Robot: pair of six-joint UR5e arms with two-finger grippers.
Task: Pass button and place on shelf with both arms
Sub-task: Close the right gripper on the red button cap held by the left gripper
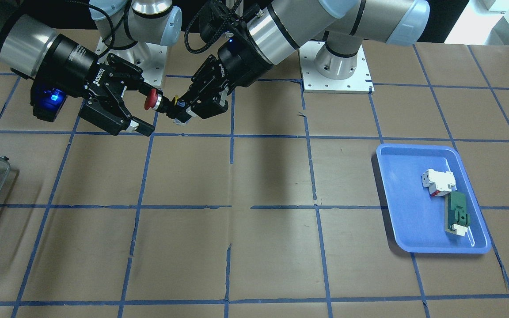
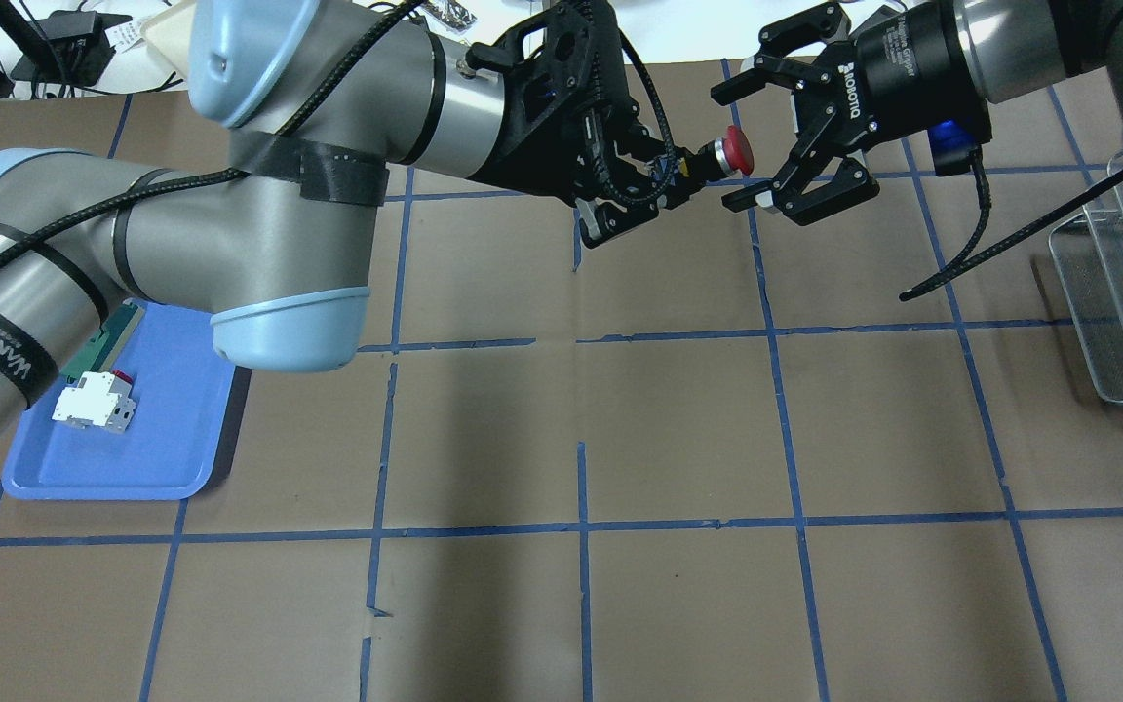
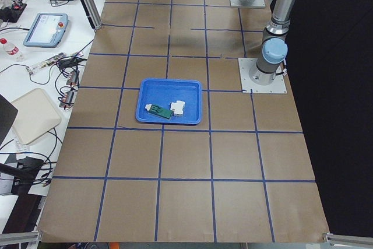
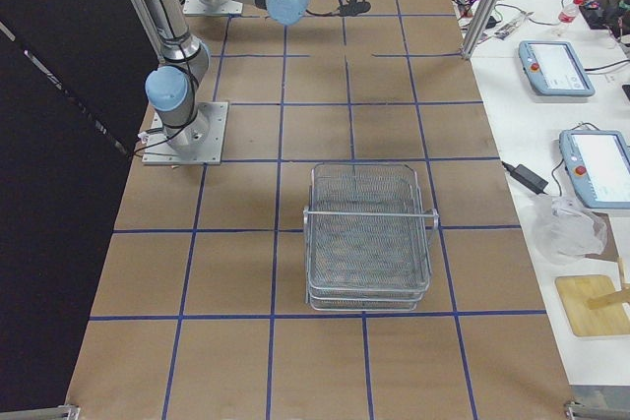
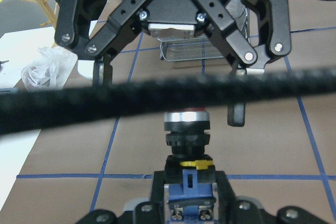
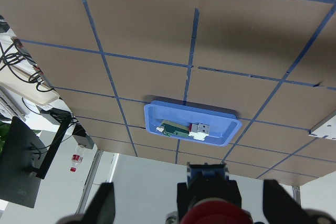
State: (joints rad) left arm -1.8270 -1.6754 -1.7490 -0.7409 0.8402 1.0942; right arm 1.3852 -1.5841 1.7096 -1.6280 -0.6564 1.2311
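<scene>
The button [image 1: 157, 101], with a red head, silver collar and dark body, is held in the air over the back of the table. My left gripper [image 1: 179, 108] is shut on its dark body, red head pointing at my right gripper [image 1: 147, 109]. The right gripper is open, with its fingertips on either side of the red head and not touching it. The overhead view shows the same: button [image 2: 727, 154], left gripper [image 2: 664, 175], right gripper [image 2: 732, 148]. In the left wrist view the button [image 5: 186, 129] sits below the open right fingers [image 5: 236, 115]. The wire-mesh shelf [image 4: 369, 233] stands on the robot's right side [image 2: 1117, 292].
A blue tray [image 1: 391, 198] on the robot's left side holds a white-and-red breaker block [image 1: 438, 182] and a green-and-white flat part [image 1: 457, 214]. Brown paper with blue tape lines covers the table. Operator desks with tablets show in the side views.
</scene>
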